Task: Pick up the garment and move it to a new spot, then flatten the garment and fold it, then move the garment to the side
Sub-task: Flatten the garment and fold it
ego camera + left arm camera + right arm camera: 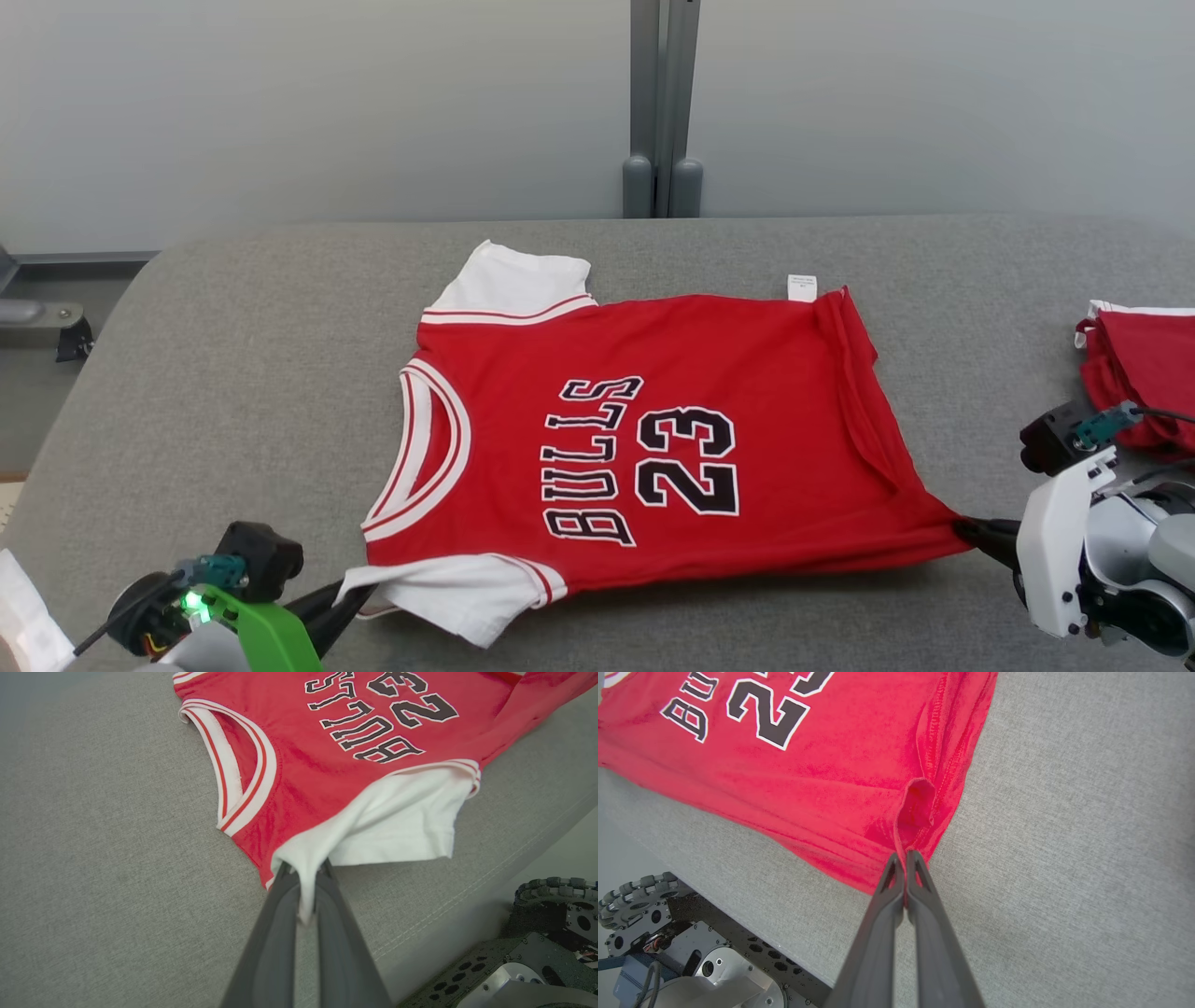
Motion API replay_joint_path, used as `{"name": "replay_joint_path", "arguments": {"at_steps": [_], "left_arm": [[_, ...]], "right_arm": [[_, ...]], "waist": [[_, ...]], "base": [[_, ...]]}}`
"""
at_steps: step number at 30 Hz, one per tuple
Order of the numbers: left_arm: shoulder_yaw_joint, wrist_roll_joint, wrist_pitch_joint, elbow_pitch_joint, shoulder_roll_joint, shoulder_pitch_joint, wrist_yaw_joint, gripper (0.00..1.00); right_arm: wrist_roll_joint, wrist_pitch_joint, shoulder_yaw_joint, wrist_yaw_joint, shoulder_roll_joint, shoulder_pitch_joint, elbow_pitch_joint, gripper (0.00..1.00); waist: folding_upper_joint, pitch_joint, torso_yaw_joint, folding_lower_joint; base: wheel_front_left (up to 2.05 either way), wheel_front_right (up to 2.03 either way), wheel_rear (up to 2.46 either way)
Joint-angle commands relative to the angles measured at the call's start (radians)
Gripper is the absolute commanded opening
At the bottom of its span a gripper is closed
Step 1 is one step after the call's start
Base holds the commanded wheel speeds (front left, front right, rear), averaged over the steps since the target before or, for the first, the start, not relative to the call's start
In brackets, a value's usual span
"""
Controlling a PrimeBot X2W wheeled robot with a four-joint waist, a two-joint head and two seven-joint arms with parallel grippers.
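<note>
The garment [672, 439] is a red jersey with white sleeves and the print BULLS 23, spread nearly flat on the grey padded table [233, 355], neck towards the left. My left gripper [350, 590] is shut on the near white sleeve [397, 821], whose cloth is pinched between the dark fingers [280, 905]. At the near right, my right gripper [966, 532] is shut on the red hem corner [915, 807], pulled taut. The far hem edge [854, 373] is rolled over.
A second pile of red and white cloth [1144, 373] lies at the table's right edge. Behind the table stand a grey wall and a vertical post [663, 112]. My wheeled base [658, 933] shows below the table's near edge.
</note>
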Motion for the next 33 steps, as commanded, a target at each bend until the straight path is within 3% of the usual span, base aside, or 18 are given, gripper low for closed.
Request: {"name": "replay_joint_path", "arguments": {"at_steps": [1,16,29,30,31,32,33], "left_arm": [[0.0,0.011,0.005,0.012,-0.011,-0.028,0.001,0.0],[0.009,0.061,0.015,0.221,-0.142,-0.238,-0.025,0.0],[-0.049,0.081,0.012,0.415,-0.233,-0.36,-0.041,0.0],[-0.049,0.079,0.009,0.432,-0.24,-0.365,-0.041,0.0],[-0.05,0.078,0.005,0.452,-0.249,-0.373,-0.041,0.0],[-0.051,0.08,-0.003,0.468,-0.256,-0.379,-0.042,0.0],[-0.047,0.081,-0.012,0.491,-0.263,-0.385,-0.04,0.3]], "right_arm": [[-0.011,0.003,0.004,-0.001,0.012,-0.017,0.011,0.0],[-0.084,-0.084,0.045,-0.001,0.106,-0.155,0.159,0.0],[-0.09,-0.169,0.091,-0.001,0.179,-0.247,0.236,0.0],[-0.094,-0.18,0.094,-0.001,0.184,-0.253,0.24,0.28],[-0.101,-0.201,0.098,-0.001,0.188,-0.259,0.243,0.71],[-0.106,-0.22,0.099,-0.001,0.19,-0.263,0.247,1.0],[-0.105,-0.246,0.101,-0.001,0.194,-0.268,0.252,1.0]], "waist": [[0.0,0.017,-0.012,0.0001],[0.0,0.101,-0.062,0.0001],[0.0,0.17,-0.096,0.0001],[0.0,0.174,-0.097,0.0001],[0.0,0.178,-0.098,0.0001],[0.0,0.18,-0.099,0.0001],[0.0,0.182,-0.098,0.0001]], "base": [[0.0,0.0,0.0],[0.0,0.0,0.0],[0.0,0.0,0.0],[0.0,0.0,0.0],[0.0,0.0,0.0],[0.0,0.0,0.0],[0.0,0.0,0.0]]}}
